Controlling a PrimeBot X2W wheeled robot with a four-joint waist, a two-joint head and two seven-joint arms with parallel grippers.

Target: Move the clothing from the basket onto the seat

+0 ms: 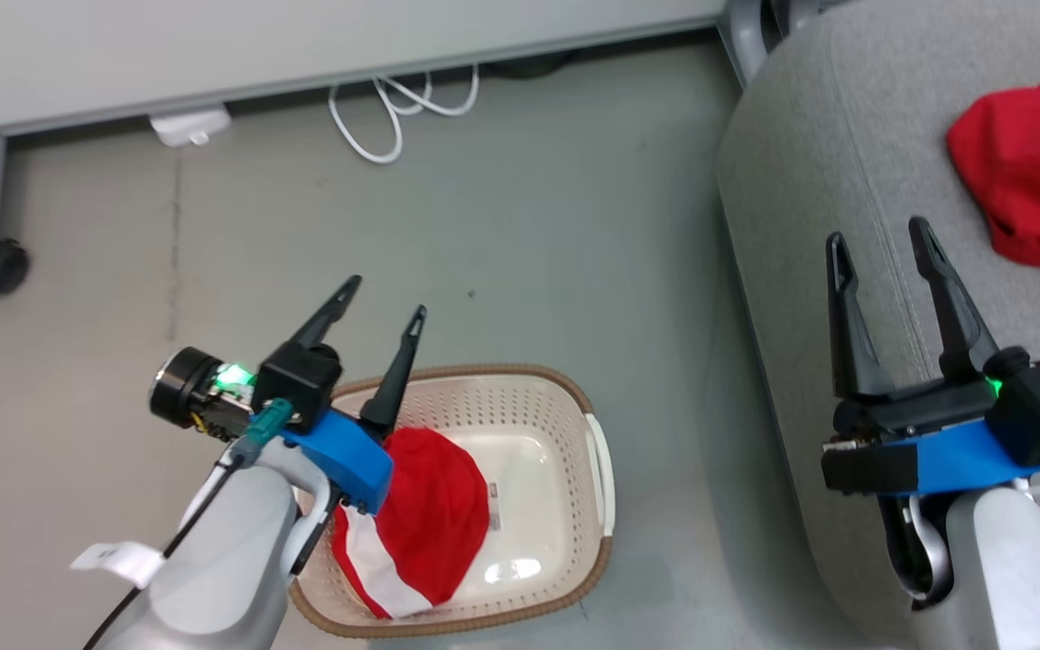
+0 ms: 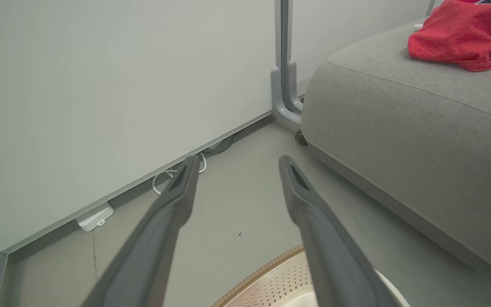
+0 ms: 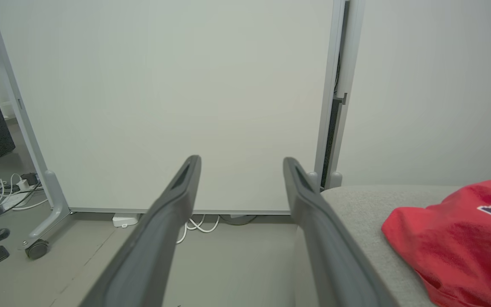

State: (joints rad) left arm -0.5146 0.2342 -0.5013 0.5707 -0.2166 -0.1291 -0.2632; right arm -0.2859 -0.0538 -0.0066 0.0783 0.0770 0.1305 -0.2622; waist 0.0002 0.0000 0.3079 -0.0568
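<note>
Red shorts [image 1: 430, 524] in basket [image 1: 606, 469] lie below, behind left gripper [image 1: 386, 296] tips; left is nearer vs. right gripper [image 1: 877, 230] over seat [image 1: 800, 181]. Both finger pairs apart, empty.

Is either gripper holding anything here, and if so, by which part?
Nothing is held. The left gripper and the right gripper both stand open, empty; the red shorts lie in the basket, the jersey on the sofa.

Head view looks steeply down on the basket [image 1: 558, 426] and seat [image 1: 809, 162]; both wrist views look low and forward at the white partition [image 3: 164, 85], sharing the seat's edge.
</note>
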